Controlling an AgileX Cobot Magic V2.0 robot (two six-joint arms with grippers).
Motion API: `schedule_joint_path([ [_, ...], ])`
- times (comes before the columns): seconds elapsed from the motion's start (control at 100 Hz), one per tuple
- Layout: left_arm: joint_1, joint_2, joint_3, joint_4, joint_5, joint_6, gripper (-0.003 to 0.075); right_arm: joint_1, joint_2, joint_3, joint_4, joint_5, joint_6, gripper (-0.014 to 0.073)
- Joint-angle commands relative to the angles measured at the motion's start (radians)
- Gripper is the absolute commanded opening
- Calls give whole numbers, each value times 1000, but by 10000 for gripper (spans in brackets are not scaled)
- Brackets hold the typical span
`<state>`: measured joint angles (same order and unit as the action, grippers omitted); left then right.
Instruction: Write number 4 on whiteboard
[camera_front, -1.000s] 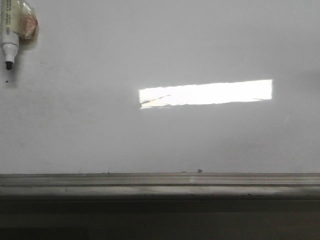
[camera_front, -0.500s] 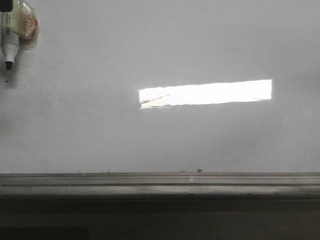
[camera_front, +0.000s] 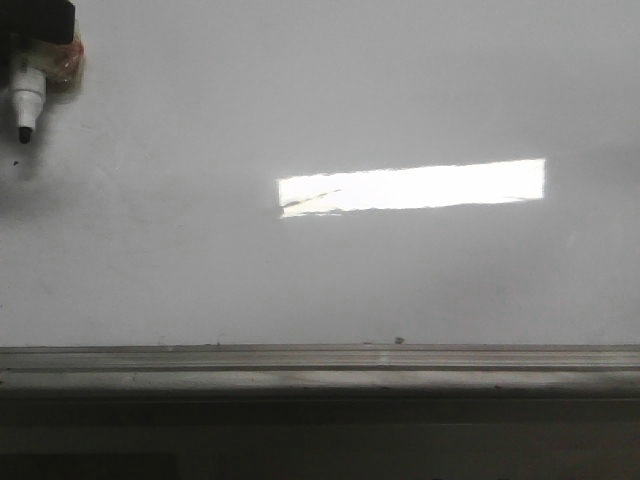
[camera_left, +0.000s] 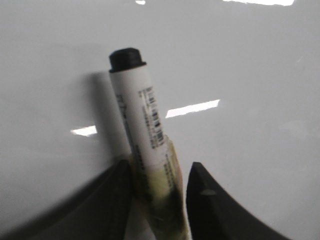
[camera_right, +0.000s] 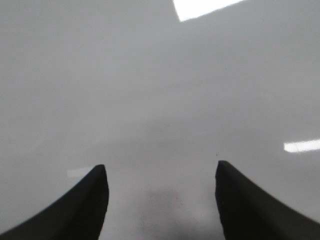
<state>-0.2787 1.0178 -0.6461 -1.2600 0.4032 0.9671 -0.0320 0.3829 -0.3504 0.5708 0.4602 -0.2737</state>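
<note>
Marker (camera_left: 142, 135) in closed left hand (camera_left: 159, 187)

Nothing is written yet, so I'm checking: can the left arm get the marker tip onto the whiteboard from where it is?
Probably yes. The left tool grips the marker, whose black tip points down at bare whiteboard near the upper left corner. Nothing lies between them; whether it already touches is unclear.

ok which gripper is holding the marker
The left gripper, shut on the white marker; the right gripper is open with nothing between its fingers.
</note>
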Motion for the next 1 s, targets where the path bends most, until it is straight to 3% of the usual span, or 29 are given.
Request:
schedule_joint_path([
  [0.0,-5,-1,-28,-17,14,1,116,1,14,-35,8,-57,-7,416],
  [0.12,-5,-1,-28,22,53,1,-22,1,14,-35,8,-57,-7,416],
  [0.32,-5,-1,-37,48,155,97,-20,1,14,-35,15,-6,-10,416],
  [0.48,-21,-1,-58,48,266,207,-20,16,48,-43,287,91,-267,416],
  [0.57,-86,-1,-67,61,274,267,-20,28,134,-76,490,195,-481,416],
  [0.7,-222,18,-95,140,249,306,-21,33,298,-159,694,376,-691,416],
  [0.8,-328,47,-123,228,206,304,-21,33,426,-248,757,504,-741,416],
  [0.99,-463,109,-175,272,108,304,-20,33,600,-413,758,696,-742,416],
])
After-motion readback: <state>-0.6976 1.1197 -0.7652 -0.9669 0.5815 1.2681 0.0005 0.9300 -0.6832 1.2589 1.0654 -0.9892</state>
